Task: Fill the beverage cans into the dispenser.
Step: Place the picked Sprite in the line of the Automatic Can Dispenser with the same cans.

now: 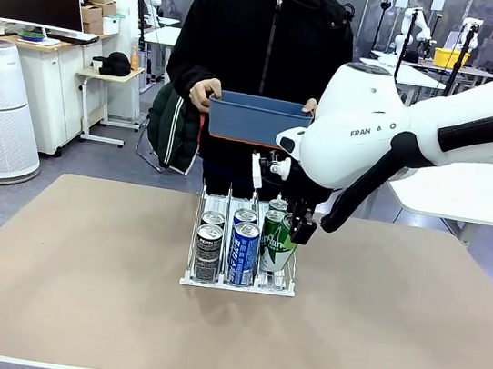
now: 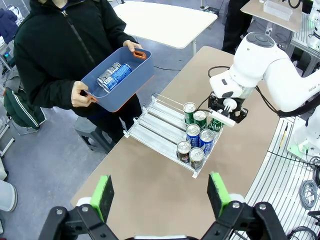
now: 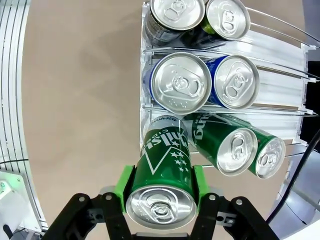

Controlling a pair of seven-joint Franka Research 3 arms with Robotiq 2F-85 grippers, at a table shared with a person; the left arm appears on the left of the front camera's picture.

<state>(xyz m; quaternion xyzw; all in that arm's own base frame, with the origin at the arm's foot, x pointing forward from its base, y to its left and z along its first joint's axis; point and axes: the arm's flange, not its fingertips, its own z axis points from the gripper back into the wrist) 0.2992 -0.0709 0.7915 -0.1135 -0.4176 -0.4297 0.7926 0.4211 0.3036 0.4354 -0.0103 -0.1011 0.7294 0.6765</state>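
Likely slick and dentable, the slim green aluminium can point(image 3: 164, 150) is pinched near its top by the right gripper point(image 3: 161, 186) at the white wire-railed dispenser point(image 3: 280, 42); the left gripper point(image 2: 160, 195) gapes empty.

Front view: fixed at the robot's edge of the table point(image 1: 54, 249), facing across toward the person point(image 1: 265, 50) at the far side. Left wrist view: high, well back, looking obliquely down. Right wrist view: very near, facing almost straight down past a green can point(image 3: 165, 165). Common to all three: the dispenser point(image 1: 237, 286) and its beverage cans point(image 1: 243, 248).
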